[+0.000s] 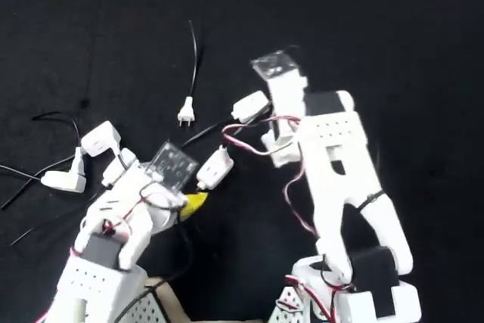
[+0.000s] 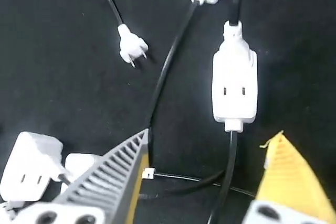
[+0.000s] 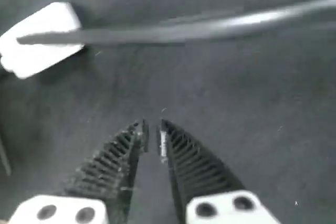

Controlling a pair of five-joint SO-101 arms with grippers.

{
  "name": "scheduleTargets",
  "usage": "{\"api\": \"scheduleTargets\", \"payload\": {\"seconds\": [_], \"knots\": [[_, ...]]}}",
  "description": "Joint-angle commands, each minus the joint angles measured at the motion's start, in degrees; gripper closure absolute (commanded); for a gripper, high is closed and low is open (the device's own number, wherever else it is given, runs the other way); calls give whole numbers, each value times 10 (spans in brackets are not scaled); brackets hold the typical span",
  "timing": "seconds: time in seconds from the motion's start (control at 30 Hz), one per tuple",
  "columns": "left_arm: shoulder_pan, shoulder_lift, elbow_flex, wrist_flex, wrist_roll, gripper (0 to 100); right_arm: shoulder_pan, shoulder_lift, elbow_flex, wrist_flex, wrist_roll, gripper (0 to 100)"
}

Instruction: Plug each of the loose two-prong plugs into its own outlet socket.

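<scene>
A loose two-prong plug [image 2: 131,48] on a black cord lies on the black cloth, also seen from above [image 1: 186,111]. A white outlet socket [image 2: 234,90] with two slots lies just ahead of my left gripper [image 2: 210,135], which is open with nothing between its grey and yellow fingers [image 2: 286,171]. From above that socket [image 1: 215,168] sits beside the yellow finger [image 1: 193,203]. My right gripper [image 3: 152,129] hangs shut and empty over bare cloth, short of a white socket block [image 3: 39,40] and a black cord [image 3: 184,27].
More white sockets [image 1: 249,105] lie at the left [image 1: 100,139], [image 1: 64,179] and near the right arm. Black cords trail across the left half of the cloth. The right half and far side of the table are bare black cloth [image 1: 423,73].
</scene>
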Motion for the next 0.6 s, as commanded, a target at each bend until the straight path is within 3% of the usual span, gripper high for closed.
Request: {"api": "scheduleTargets", "payload": {"seconds": [0.0, 0.2, 0.3, 0.57], "knots": [[17, 158, -80, -82, 4, 656, 40, -2, 32, -100, 51, 973], [40, 386, -135, -227, 72, 656, 117, -3, 109, -215, 77, 985], [40, 473, -167, -284, 72, 656, 127, -7, 145, -265, 77, 985], [41, 653, -290, -271, 72, 660, 125, -2, 148, -278, 77, 985]]}}
